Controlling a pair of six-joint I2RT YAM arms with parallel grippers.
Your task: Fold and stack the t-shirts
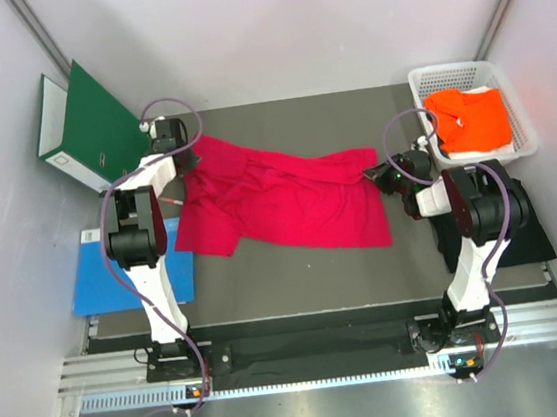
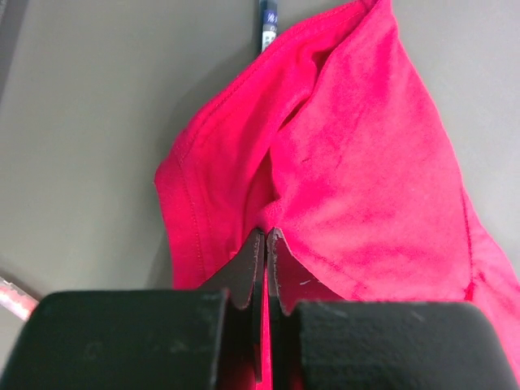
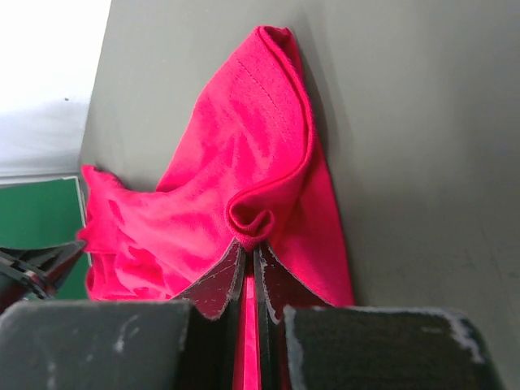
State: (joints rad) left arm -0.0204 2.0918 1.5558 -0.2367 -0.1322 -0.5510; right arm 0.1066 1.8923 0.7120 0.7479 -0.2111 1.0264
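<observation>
The crimson red t-shirt (image 1: 278, 203) lies rumpled across the middle of the dark table. My left gripper (image 1: 177, 185) is shut on its left edge; in the left wrist view the gripper (image 2: 266, 236) pinches the red cloth (image 2: 357, 162). My right gripper (image 1: 380, 172) is shut on the shirt's right corner; in the right wrist view the gripper (image 3: 249, 248) pinches a rolled hem (image 3: 260, 154). The bright orange t-shirt (image 1: 470, 118) lies in the white basket (image 1: 520, 105) at the back right. The black t-shirt (image 1: 538, 229) lies flat under the right arm at the table's right edge.
A green binder (image 1: 88, 124) stands at the back left, near the left arm. A flat blue sheet (image 1: 90, 275) lies at the left of the table. Grey walls close in both sides.
</observation>
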